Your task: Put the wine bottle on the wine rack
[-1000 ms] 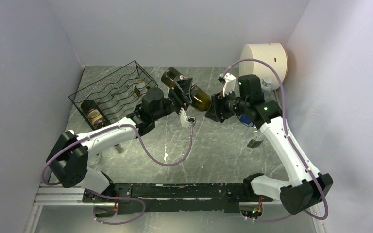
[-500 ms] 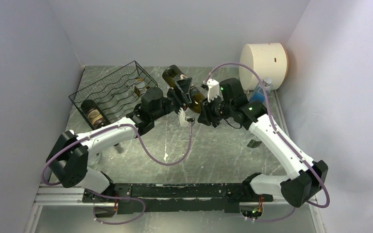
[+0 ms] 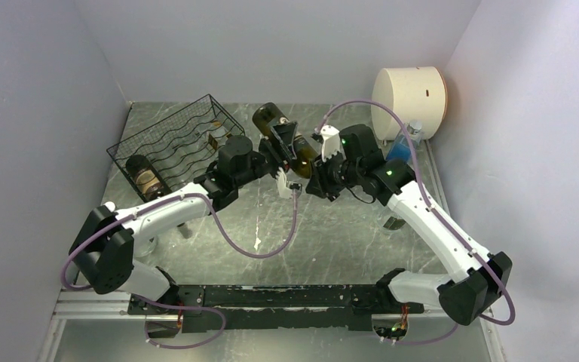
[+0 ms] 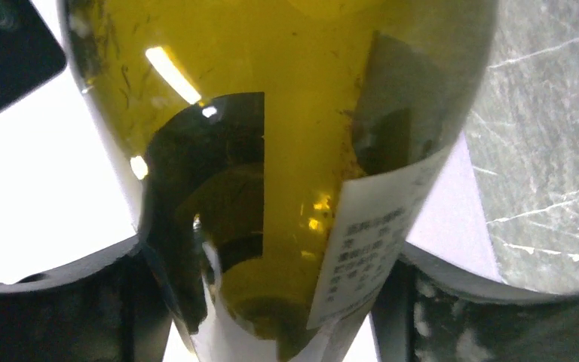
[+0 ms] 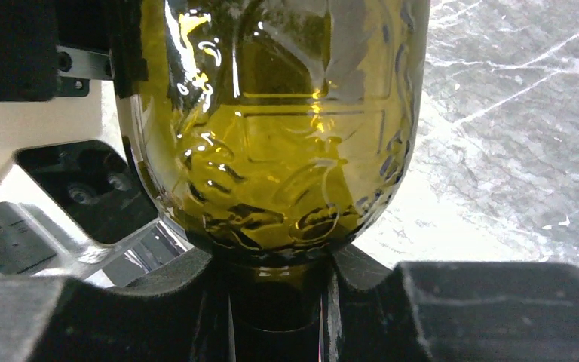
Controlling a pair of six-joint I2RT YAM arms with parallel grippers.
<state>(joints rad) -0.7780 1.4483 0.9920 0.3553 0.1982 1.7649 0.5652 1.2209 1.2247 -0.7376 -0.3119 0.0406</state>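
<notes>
right pincer (image 3: 315, 167) swung in from 3 o'clock, now clamped on wine bottle (image 3: 268, 121) neck; left pincer (image 3: 286, 154) clamped on body; bottle aloft, wine rack (image 3: 173, 143) at its 9 o'clock; likely handover or regrip

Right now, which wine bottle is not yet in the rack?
The olive-green wine bottle, held in the air by the left gripper at its body and the right gripper at its neck. The dark bottle lies in the wine rack.

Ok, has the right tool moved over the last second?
Yes. The right tool has shifted left, away from the cream drum at the back, up to the wine bottle held by the left tool.
</notes>
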